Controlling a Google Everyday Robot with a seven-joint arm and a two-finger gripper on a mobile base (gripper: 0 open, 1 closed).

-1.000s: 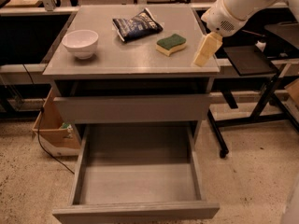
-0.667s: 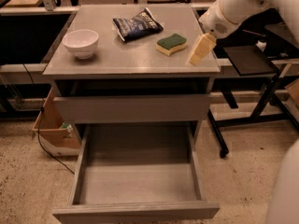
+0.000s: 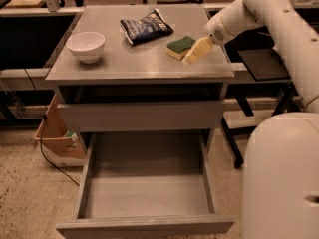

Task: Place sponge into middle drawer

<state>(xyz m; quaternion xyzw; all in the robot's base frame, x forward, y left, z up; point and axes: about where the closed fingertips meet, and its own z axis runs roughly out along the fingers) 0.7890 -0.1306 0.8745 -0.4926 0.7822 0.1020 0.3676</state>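
Observation:
The sponge (image 3: 179,46), dark green on top with pale yellow foam below, lies flat on the cabinet top, right of centre. My gripper (image 3: 195,54) hangs on the white arm coming in from the upper right. Its yellowish tip points down-left and sits right against the sponge's right edge, low over the top. The middle drawer (image 3: 149,195) is pulled far out below, its flat grey floor bare. The closed grey drawer front (image 3: 142,115) above it sits under the cabinet top.
A dark blue snack bag (image 3: 145,27) lies behind and left of the sponge. A white bowl (image 3: 86,46) stands at the left of the cabinet top (image 3: 129,63). A cardboard box (image 3: 57,138) sits on the floor at the left. My white base (image 3: 279,178) fills the right foreground.
My gripper has moved left and a little down, from beside the cabinet's right edge to right up against the sponge. The sponge, bag, bowl and drawer have not moved.

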